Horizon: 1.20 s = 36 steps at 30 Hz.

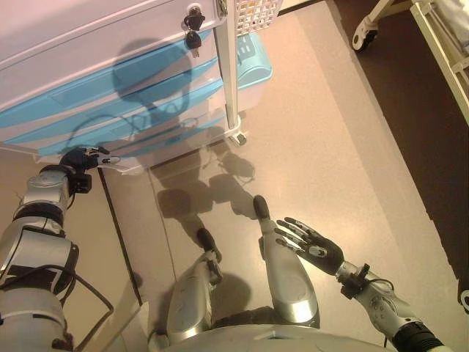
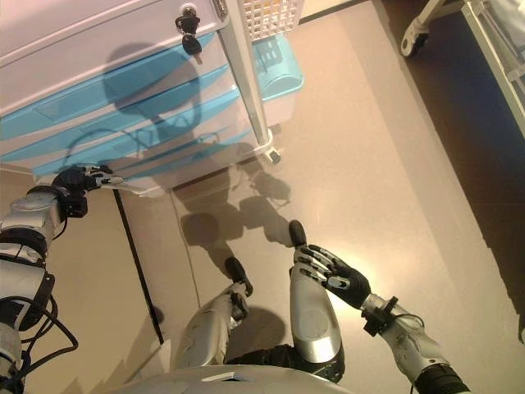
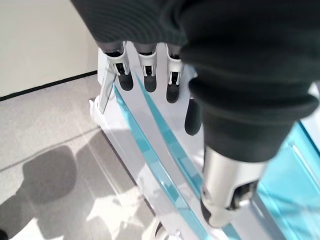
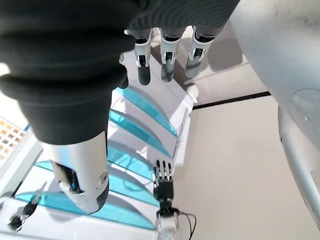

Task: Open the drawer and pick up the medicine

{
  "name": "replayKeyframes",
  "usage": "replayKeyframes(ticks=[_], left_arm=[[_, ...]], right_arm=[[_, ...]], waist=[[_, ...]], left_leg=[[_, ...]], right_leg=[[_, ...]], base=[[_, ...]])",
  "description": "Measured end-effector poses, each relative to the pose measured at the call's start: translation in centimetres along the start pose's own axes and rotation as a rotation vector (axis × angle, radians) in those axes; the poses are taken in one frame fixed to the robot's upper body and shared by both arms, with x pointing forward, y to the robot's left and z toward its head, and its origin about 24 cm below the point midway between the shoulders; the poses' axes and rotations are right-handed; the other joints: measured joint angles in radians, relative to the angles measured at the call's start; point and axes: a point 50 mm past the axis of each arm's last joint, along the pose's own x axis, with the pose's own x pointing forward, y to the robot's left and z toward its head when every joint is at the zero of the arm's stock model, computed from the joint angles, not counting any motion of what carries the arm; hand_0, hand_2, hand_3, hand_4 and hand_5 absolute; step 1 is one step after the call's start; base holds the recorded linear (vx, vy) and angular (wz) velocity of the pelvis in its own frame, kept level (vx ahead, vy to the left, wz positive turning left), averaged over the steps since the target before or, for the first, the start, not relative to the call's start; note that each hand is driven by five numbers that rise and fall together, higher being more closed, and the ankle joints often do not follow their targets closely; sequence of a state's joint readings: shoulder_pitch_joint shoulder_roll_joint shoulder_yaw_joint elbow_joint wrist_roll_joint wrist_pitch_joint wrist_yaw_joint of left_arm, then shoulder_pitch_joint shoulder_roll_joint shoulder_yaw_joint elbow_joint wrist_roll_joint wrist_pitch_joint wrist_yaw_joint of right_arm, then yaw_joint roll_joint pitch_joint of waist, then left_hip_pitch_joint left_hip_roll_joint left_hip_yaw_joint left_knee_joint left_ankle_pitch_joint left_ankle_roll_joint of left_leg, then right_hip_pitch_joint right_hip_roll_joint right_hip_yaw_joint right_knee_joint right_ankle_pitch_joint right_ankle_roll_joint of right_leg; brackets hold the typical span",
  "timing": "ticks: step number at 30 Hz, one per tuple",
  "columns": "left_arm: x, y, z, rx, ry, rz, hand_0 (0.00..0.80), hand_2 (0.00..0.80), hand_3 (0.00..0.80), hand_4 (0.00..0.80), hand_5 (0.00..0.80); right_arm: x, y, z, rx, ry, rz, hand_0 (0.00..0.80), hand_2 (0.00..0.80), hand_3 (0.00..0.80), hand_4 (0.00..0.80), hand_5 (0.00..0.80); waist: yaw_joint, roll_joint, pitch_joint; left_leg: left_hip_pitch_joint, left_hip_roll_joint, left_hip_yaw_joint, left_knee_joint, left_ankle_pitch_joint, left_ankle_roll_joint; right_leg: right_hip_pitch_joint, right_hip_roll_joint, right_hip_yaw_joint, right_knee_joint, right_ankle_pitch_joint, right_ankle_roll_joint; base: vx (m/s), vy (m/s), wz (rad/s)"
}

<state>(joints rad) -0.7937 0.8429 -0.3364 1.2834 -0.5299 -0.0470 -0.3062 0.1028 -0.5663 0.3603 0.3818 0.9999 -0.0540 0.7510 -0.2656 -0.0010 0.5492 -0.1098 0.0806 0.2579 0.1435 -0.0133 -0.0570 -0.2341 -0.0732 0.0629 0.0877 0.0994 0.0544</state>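
A white cabinet (image 1: 88, 44) holds stacked drawers with translucent blue fronts (image 1: 110, 99), all pushed in. Keys (image 1: 193, 31) hang from a lock at its top. My left hand (image 1: 86, 158) is at the cabinet's lower left corner, its fingers (image 3: 145, 65) straight and reaching over the edge of the lowest drawer (image 3: 165, 150); whether they touch it is unclear. My right hand (image 1: 314, 246) hangs open, with fingers spread, over the floor at the lower right, far from the cabinet. No medicine shows in any view.
The cabinet stands on casters (image 1: 239, 138). A white mesh basket (image 1: 256, 11) and a light blue bin (image 1: 253, 62) sit at its right side. A white bed frame on wheels (image 1: 440, 44) stands at the far right on darker floor.
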Motion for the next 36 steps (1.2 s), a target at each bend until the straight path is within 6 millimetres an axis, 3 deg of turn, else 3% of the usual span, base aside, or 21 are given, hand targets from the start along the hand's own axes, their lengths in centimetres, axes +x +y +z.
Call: replayKeyframes(ticks=[6, 11, 14, 17, 20, 23, 26, 32, 36], left_arm=[[0.0, -1.5, -0.4, 0.002, -0.022, -0.112, 0.0, 0.0, 0.0, 0.0, 0.0], [0.0, -6.2, -2.0, -0.067, -0.048, -0.351, 0.0, 0.0, 0.0, 0.0, 0.0], [-0.7, -9.9, -5.2, -0.119, 0.007, -0.499, 0.0, 0.0, 0.0, 0.0, 0.0], [-2.4, -13.4, -9.7, -0.189, 0.096, -0.604, 0.0, 0.0, 0.0, 0.0, 0.0], [-5.2, -16.2, -14.9, -0.297, 0.237, -0.657, 0.0, 0.0, 0.0, 0.0, 0.0], [-7.6, -17.9, -18.2, -0.358, 0.329, -0.701, 0.0, 0.0, 0.0, 0.0, 0.0], [-9.7, -19.2, -20.5, -0.425, 0.396, -0.714, 0.0, 0.0, 0.0, 0.0, 0.0], [-13.3, -22.1, -23.6, -0.598, 0.494, -0.735, 0.0, 0.0, 0.0, 0.0, 0.0], [-14.7, -22.6, -24.8, -0.667, 0.544, -0.728, 0.0, 0.0, 0.0, 0.0, 0.0]], right_arm=[[-0.3, -1.0, -0.3, 0.006, -0.003, -0.163, 0.0, 0.0, 0.0, 0.0, 0.0], [-0.2, -1.2, -1.2, -0.066, 0.085, -0.187, 0.0, 0.0, 0.0, 0.0, 0.0], [0.0, -1.3, -1.5, -0.097, 0.128, -0.206, 0.0, 0.0, 0.0, 0.0, 0.0], [0.3, -2.1, -1.7, -0.1, 0.172, -0.262, 0.0, 0.0, 0.0, 0.0, 0.0], [0.2, -2.9, -3.1, -0.069, 0.243, -0.316, 0.0, 0.0, 0.0, 0.0, 0.0], [0.2, -3.0, -4.5, -0.025, 0.285, -0.339, 0.0, 0.0, 0.0, 0.0, 0.0], [0.2, -3.0, -6.3, 0.037, 0.328, -0.363, 0.0, 0.0, 0.0, 0.0, 0.0], [-1.1, -3.1, -8.6, 0.075, 0.416, -0.407, 0.0, 0.0, 0.0, 0.0, 0.0], [-1.8, -2.9, -10.1, 0.128, 0.454, -0.438, 0.0, 0.0, 0.0, 0.0, 0.0]], waist=[[0.009, -0.008, 0.0], [0.041, -0.01, -0.001], [0.064, -0.012, -0.005], [0.096, -0.013, -0.027], [0.135, -0.017, -0.1], [0.167, -0.016, -0.168], [0.192, -0.001, -0.248], [0.215, 0.055, -0.327], [0.241, 0.057, -0.359]], left_leg=[[0.022, 0.009, -0.008, 0.004, -0.005, -0.004], [0.076, 0.007, -0.027, -0.039, 0.008, -0.007], [0.121, 0.005, -0.053, -0.093, 0.033, -0.009], [0.138, 0.004, -0.07, -0.122, 0.048, -0.013], [0.144, 0.006, -0.091, -0.152, 0.06, -0.018], [0.175, 0.006, -0.114, -0.173, 0.063, -0.02], [0.192, 0.005, -0.126, -0.195, 0.065, -0.018], [0.212, -0.006, -0.167, -0.234, 0.086, -0.01], [0.207, -0.004, -0.185, -0.237, 0.085, -0.012]], right_leg=[[0.036, 0.004, -0.015, -0.019, 0.007, -0.006], [0.094, 0.0, -0.035, -0.049, 0.007, -0.006], [0.141, 0.0, -0.058, -0.076, 0.007, -0.006], [0.163, 0.003, -0.08, -0.101, 0.008, -0.007], [0.179, 0.009, -0.104, -0.126, 0.01, -0.011], [0.231, 0.008, -0.128, -0.161, 0.01, -0.011], [0.256, 0.004, -0.143, -0.179, 0.004, -0.004], [0.286, -0.006, -0.188, -0.179, -0.005, 0.008], [0.296, -0.01, -0.215, -0.179, -0.01, 0.007]], base=[[-0.053, -0.089, 0.02], [0.029, -0.108, 0.11], [0.037, -0.12, 0.24], [0.032, -0.097, 0.17], [0.061, -0.076, 0.23], [0.065, -0.028, 0.24], [0.067, 0.006, 0.17], [0.019, 0.018, 0.22], [0.012, 0.017, 0.19]])
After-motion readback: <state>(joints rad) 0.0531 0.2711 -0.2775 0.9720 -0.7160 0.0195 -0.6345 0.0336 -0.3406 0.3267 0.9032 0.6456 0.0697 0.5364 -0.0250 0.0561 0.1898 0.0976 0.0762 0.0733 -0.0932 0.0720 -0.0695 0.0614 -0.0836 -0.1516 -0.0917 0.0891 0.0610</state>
